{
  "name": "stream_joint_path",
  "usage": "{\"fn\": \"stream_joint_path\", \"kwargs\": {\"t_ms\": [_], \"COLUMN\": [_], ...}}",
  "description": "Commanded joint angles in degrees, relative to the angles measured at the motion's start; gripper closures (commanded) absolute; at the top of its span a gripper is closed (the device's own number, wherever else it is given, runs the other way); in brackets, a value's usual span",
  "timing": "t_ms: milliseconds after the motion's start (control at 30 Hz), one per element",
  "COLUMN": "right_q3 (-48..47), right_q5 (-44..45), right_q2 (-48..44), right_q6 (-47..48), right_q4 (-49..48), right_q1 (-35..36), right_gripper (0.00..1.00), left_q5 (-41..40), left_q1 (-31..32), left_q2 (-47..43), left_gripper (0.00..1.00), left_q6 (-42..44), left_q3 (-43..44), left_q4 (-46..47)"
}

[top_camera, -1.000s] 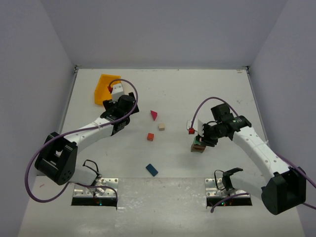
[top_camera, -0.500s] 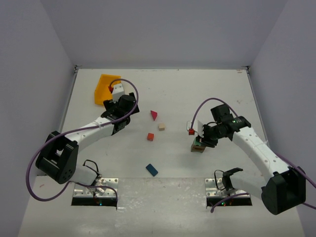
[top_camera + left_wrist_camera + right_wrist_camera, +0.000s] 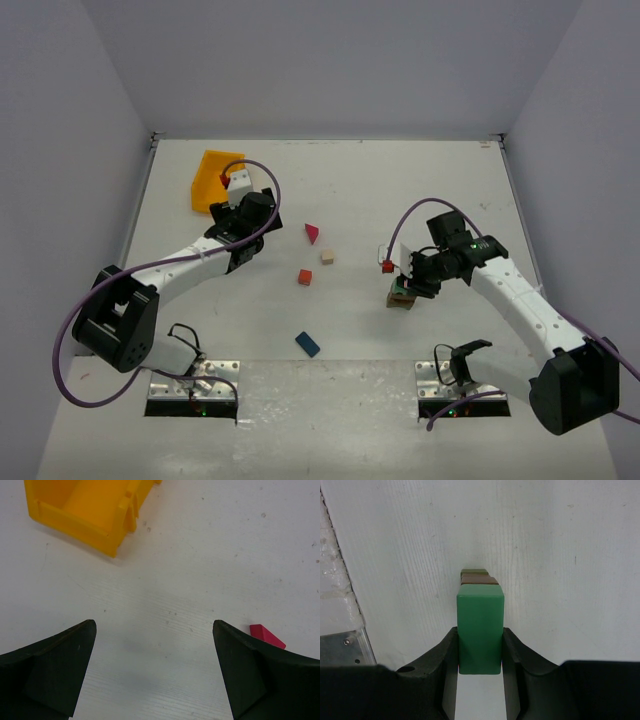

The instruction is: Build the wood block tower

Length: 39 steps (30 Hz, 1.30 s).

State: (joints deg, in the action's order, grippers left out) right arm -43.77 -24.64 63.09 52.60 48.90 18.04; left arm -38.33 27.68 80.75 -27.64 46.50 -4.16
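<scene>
Three tiers at most in tower, right of centre: right gripper clamped on green block atop olive-brown base, left gripper wide open and empty, four loose blocks lying well apart, left to add.

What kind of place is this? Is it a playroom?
Probably a robot lab test bench, not a playroom: a left arm and right arm bolted to a white table boxed in by plain walls, with wood blocks scattered.
</scene>
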Motion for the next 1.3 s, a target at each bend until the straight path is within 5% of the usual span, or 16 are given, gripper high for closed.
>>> {"fn": "stream_joint_path", "kwargs": {"t_ms": [0,600,667,833,1267], "right_q3": [-0.1,-0.4,-0.6,-1.9,-12.8], "right_q5": [-0.8,-0.8,-1.0,-1.8,-9.5], "right_q2": [-0.3,-0.5,-0.5,-0.5,-0.1], "right_q6": [0.5,0.6,0.7,1.5,1.2], "right_q4": [-1.8,-1.8,-1.5,0.1,3.6], "right_q1": [-0.4,-0.3,-0.3,-0.3,-0.2], "right_gripper": [0.64,0.49,0.44,0.02,0.01], "left_q5": [0.2,0.1,0.2,0.2,0.4], "left_q1": [-0.4,-0.4,-0.4,-0.4,-0.4], "left_q2": [-0.1,-0.1,-0.1,-0.2,-4.2], "left_gripper": [0.00,0.00,0.00,0.00,0.00], "left_q6": [0.2,0.2,0.2,0.2,-2.3], "left_q3": [2.5,2.5,2.4,2.5,0.7], "left_q4": [1.0,0.7,0.7,0.6,0.9]}}
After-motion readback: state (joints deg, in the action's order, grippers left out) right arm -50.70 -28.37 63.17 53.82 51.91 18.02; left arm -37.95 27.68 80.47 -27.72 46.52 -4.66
